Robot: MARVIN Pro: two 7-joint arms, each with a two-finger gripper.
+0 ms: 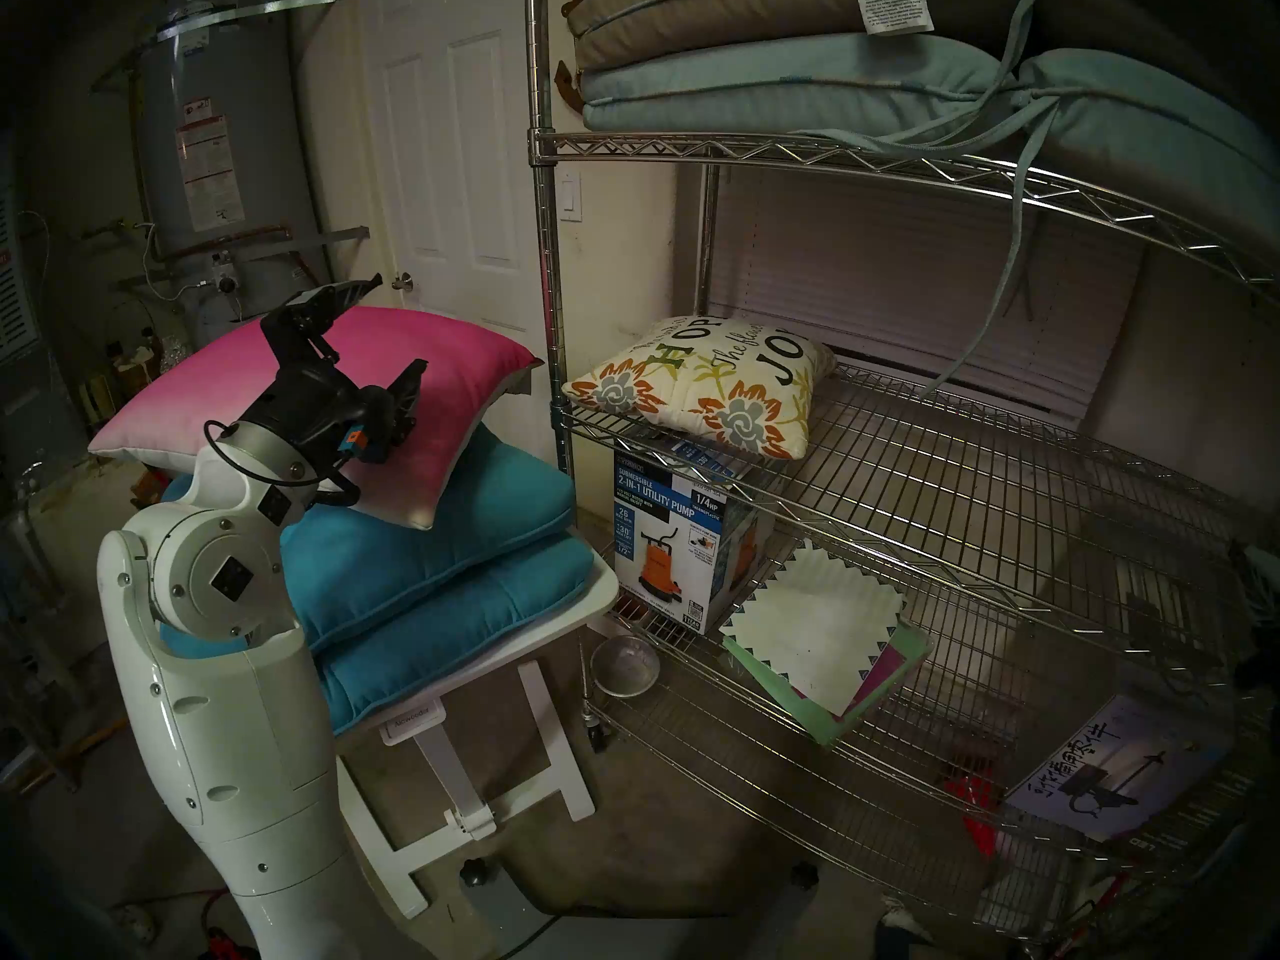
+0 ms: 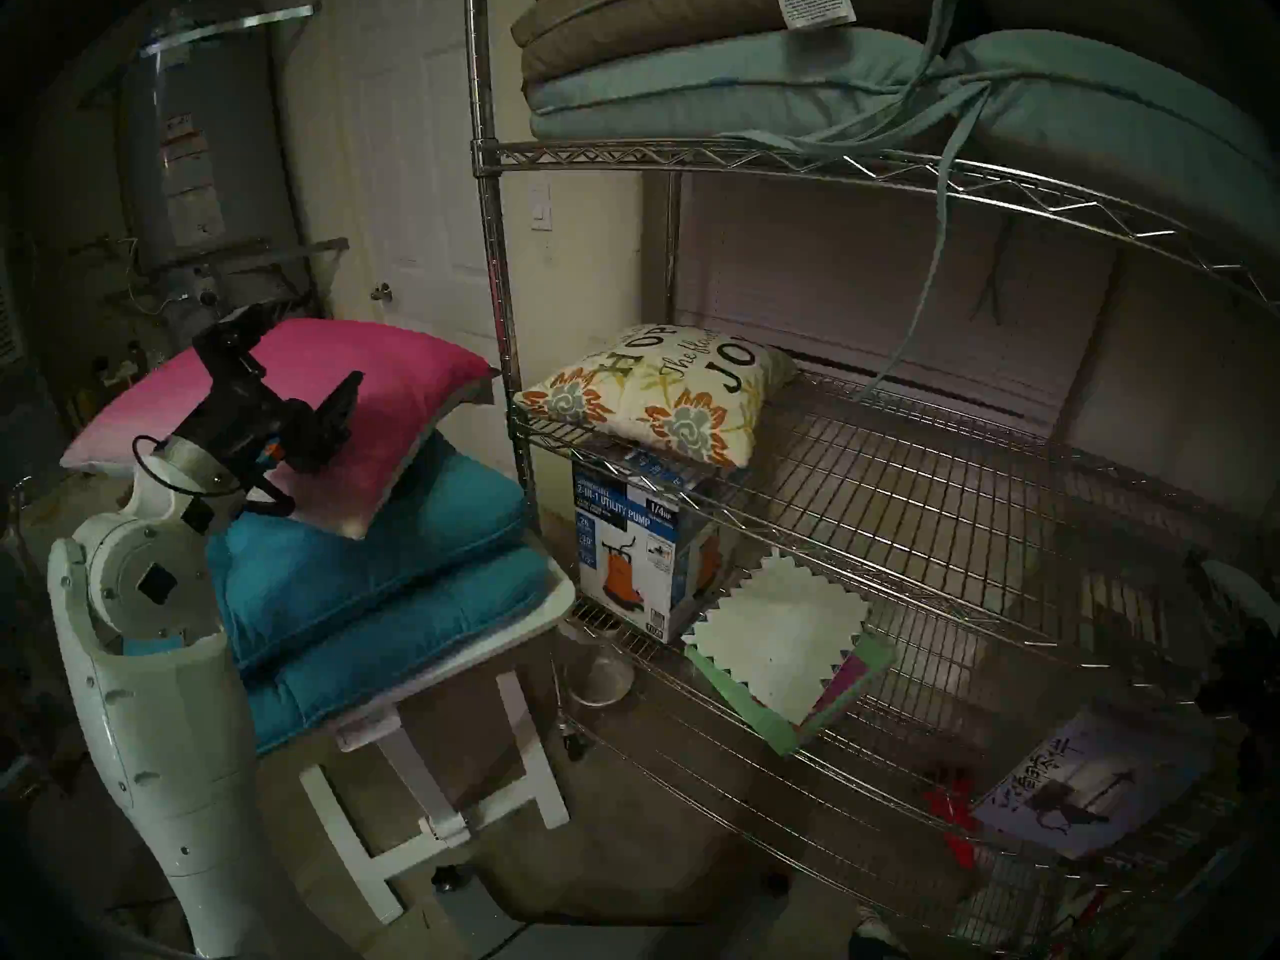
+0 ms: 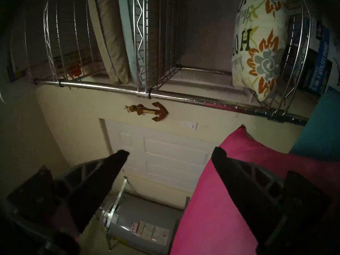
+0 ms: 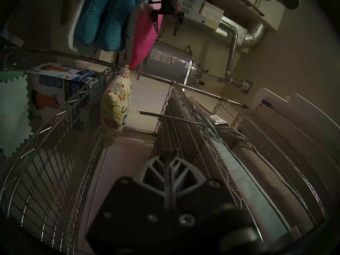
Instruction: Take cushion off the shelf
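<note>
The tall shiny chrome wire shelf [image 1: 900, 453] fills the right half of the head views, its grid tiers running off toward the lower right; on the middle tier, at its left end beside the round front post, lies the cream square cushion printed with orange and grey flowers and dark lettering [image 1: 699, 383], flat on the wire and touched by no tool; the same cushion shows at the upper right of the left wrist view [image 3: 257, 52] and left of centre in the right wrist view [image 4: 116, 101].

On the tier above rest stacked flat seat pads, pale blue and brown [image 1: 762, 72], with ties hanging down; below the cushion stands a white and blue cardboard pump box [image 1: 665, 557], with white zigzag-edged paper sheets [image 1: 810, 633] to its right.

At the left of the head views a small white tabletop [image 1: 596, 591] carries two teal cushions [image 1: 443, 571] topped by a bright pink pillow [image 1: 415, 397]; the left tool [image 1: 398, 335] hovers above the pink pillow with its black fingers [image 3: 103, 177] spread wide and nothing between them; one finger lies close over the pink fabric, though contact cannot be judged.

The right tool [image 4: 168, 155] appears only in its own wrist view, its grey ribbed fingers pressed together and empty, close to the shelf's wire edge.
</note>
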